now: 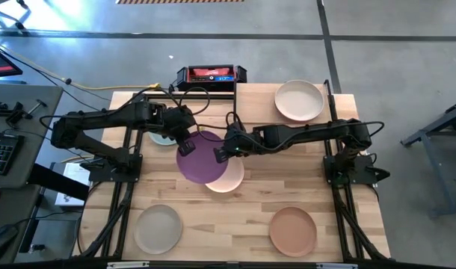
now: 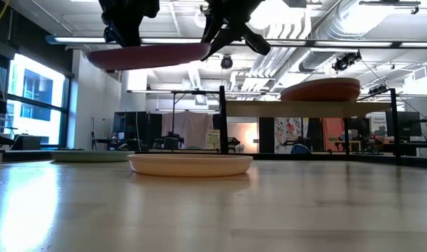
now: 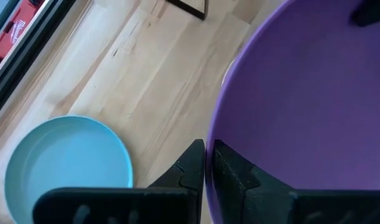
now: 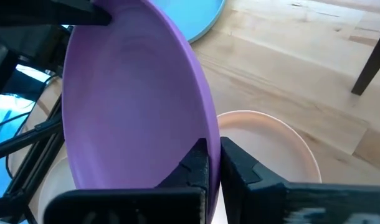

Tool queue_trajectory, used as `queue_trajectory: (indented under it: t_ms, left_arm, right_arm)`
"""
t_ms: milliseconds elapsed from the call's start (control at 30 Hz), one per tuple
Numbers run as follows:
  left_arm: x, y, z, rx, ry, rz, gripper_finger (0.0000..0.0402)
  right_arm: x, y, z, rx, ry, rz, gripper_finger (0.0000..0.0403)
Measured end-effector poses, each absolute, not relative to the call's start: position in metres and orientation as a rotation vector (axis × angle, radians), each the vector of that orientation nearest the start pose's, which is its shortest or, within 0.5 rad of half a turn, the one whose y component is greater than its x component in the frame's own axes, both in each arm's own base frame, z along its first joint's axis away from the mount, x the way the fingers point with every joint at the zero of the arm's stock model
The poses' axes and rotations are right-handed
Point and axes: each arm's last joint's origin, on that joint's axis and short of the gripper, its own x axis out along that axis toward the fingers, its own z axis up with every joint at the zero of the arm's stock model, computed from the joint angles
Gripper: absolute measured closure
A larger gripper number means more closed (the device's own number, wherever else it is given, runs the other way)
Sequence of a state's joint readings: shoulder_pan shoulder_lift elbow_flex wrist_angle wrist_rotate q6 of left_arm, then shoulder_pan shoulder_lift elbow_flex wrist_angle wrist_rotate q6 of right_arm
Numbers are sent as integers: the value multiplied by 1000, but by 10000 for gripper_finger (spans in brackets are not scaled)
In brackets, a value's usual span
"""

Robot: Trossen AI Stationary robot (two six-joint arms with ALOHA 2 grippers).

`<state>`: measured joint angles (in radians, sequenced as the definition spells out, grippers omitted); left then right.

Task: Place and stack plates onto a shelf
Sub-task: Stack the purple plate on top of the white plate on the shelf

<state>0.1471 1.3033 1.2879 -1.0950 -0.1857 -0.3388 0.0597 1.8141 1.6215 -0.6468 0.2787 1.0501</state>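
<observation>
The left gripper (image 1: 189,143) was clamped on the rim of the purple plate (image 1: 201,158), its two dark fingers (image 3: 230,171) pinching the edge from either side in the left wrist view. The right gripper (image 1: 222,152) was clamped on the opposite rim of the same plate, so both arms held it between them above the middle of the table (image 1: 250,217). In the low view the plate hung level and well clear of the tabletop. Directly beneath it, partly covered from above, a cream plate (image 1: 229,178) lay flat on the wood. A teal plate (image 1: 162,137) rested near the left arm, just beside the held plate's edge. The shelf (image 2: 311,108) stood raised on thin black legs toward the far side, carrying a terracotta plate (image 2: 320,90) in the low view and a pale plate (image 1: 299,100) seen from above. Along the near edge a beige plate (image 1: 158,228) and a peach plate (image 1: 292,230) lay well apart, with bare wood between them. A black and red case (image 1: 211,74) sat at the far edge; its white lettering was too small to read.
</observation>
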Motion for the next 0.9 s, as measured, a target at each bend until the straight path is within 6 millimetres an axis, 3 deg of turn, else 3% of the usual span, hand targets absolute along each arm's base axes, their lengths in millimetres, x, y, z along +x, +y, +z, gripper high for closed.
queue_trajectory:
  t_ms: [267,567,733,900]
  left_arm:
    - [236,39,328,-314,1060,447,363]
    - [239,40,327,-310,1042,454,315]
    - [236,40,338,-319,948,439,303]
    - [230,39,347,-315,883,426,302]
  right_arm:
    - [399,17,301,842,636,-609,402]
    - [396,17,298,830,673,-630,403]
    - [390,15,297,830,721,-658,403]
    - [376,8,309,833,747,-675,403]
